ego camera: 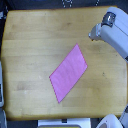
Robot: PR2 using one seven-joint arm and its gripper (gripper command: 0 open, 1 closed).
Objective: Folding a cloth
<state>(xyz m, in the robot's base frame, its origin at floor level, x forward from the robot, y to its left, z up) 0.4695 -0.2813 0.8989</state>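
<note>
— What colours do we see here?
— We see the cloth point(69, 73) in plain pink-magenta, no pattern, on a light yellow-brown wooden tabletop point(35, 40) with faint grain.
— And far right?
— The arm point(114, 34), white and pale grey.

cloth point(69, 72): thin matt pink fabric | table point(30, 45): pale wood, smooth | arm point(115, 32): white plastic-looking shell

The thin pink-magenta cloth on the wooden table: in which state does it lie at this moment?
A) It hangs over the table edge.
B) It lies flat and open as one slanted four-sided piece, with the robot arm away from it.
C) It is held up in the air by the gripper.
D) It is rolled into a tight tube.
B: the thin pink-magenta cloth lies spread flat on the wooden table, and the white robot arm is apart from it, at the exterior view's upper right.
</note>
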